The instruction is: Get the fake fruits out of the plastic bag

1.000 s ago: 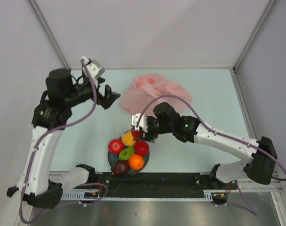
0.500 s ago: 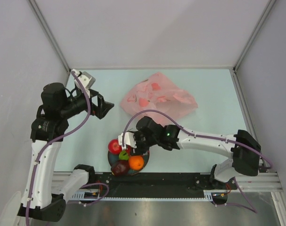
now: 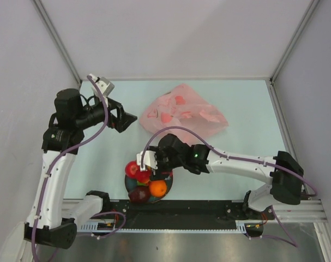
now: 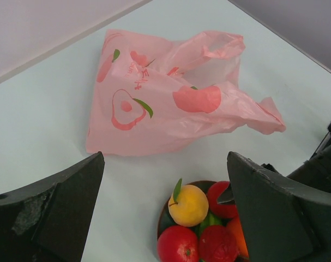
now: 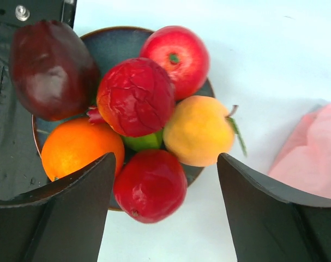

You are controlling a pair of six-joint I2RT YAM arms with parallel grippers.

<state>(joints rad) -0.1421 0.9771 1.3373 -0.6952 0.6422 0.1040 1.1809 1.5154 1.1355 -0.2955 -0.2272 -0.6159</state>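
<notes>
"Fake fruits (image 5: 135,103), where?"
"I see them piled on the plate (image 5: 113,46), directly under my right gripper (image 5: 166,164), fingers spread, empty. Left gripper (image 4: 165,158) gapes too, near the plastic bag (image 4: 170,109)."

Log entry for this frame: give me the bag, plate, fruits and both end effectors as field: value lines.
bag: lies flattened beyond the plate, no bulge showing
plate: dark, round, holds every fruit in view
fruits: seven piled on the plate; none seen in the bag
left end effector: open, empty, raised, aimed at the bag
right end effector: open, empty, above the fruit pile
</notes>
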